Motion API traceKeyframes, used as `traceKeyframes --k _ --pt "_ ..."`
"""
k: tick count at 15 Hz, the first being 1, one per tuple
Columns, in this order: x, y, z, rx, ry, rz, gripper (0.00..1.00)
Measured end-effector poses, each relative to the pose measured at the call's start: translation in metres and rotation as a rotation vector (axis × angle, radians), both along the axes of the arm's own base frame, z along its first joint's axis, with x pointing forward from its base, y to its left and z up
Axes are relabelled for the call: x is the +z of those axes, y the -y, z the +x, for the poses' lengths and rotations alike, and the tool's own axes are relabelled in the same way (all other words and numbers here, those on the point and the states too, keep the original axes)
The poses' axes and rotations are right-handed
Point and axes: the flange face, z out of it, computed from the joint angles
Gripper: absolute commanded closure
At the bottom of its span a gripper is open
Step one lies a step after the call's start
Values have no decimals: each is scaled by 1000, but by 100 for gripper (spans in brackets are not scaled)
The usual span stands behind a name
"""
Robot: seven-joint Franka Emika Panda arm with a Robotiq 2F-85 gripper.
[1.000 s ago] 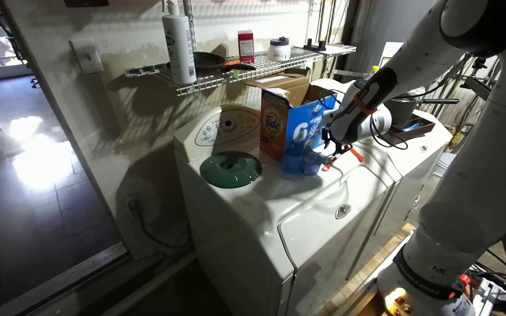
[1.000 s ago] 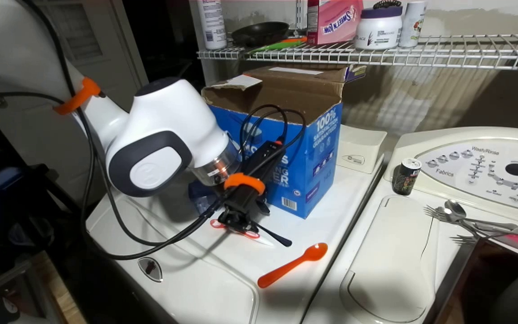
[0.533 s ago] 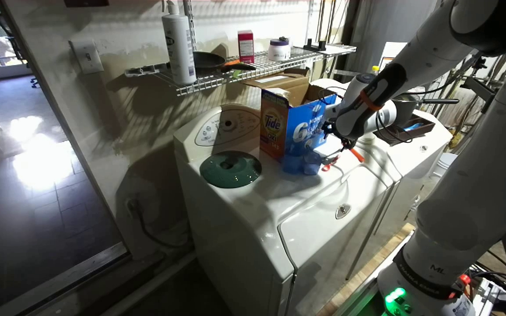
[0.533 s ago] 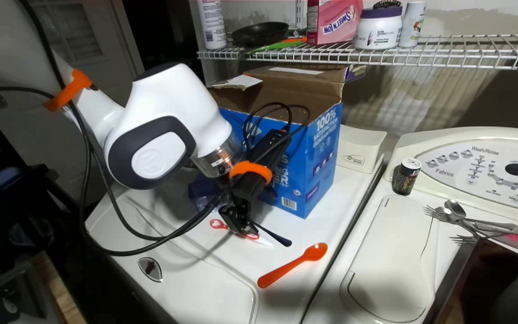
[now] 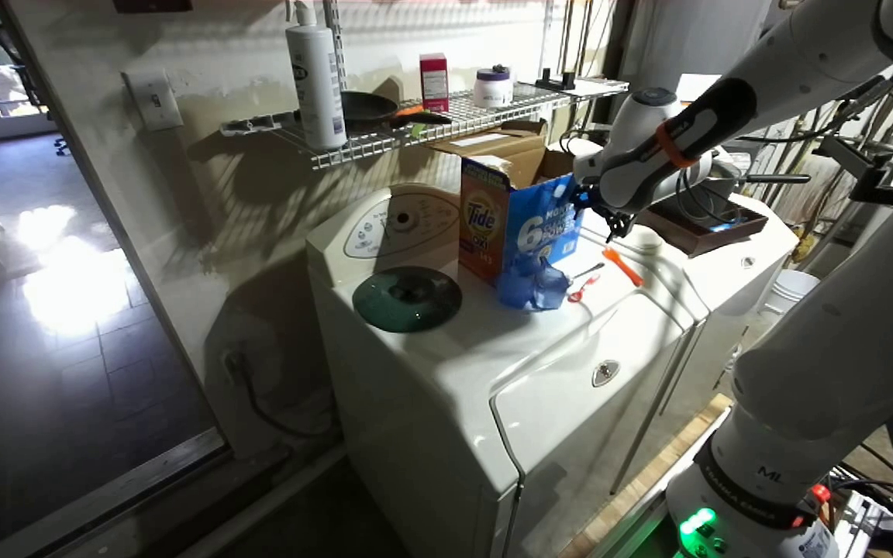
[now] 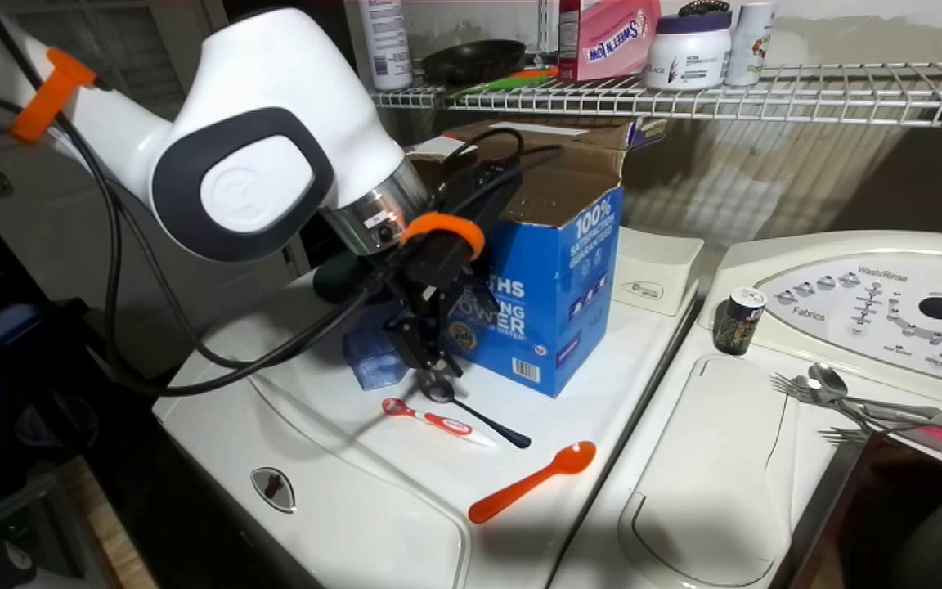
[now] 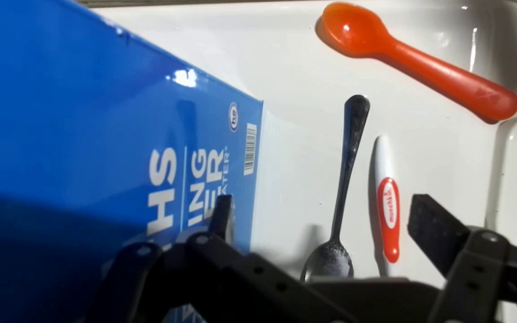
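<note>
The blue Tide box (image 6: 549,278) is the big obstacle: it stands upright right beside our tool (image 7: 320,217), its rim higher than our fingertips. We honestly can't tell whether the finger on that side touches it. A see-through blue thing (image 5: 549,285) sits low just beside the box, and further out from us that way there's a dark green round piece (image 5: 408,301). On the opposite side of us, an orange spoon (image 7: 420,65) lies near. Beyond that, on the washer (image 6: 724,450), a black can (image 6: 739,321) and a pile of cutlery (image 6: 880,406) are well apart from us. A wire shelf (image 6: 814,106) runs above the box.

As for our tool, the jaws are spread wide with just air in their grip, hovering over the white machine top (image 6: 356,491). Below us lie the dark metal spoon (image 7: 343,193) and the red-and-white spoon (image 7: 388,204), side by side but apart. The metal one is on our box side, the red-and-white one closer to our other finger. Both handles point out ahead of us.
</note>
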Motion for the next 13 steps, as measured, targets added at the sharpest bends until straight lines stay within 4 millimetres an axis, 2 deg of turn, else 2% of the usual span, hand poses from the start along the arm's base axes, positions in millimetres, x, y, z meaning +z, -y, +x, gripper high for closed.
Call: traceKeyframes --k 5,13 --pt "31 -6 -3 -19 12 -6 0" --pt "33 -6 -5 -21 12 -6 0"
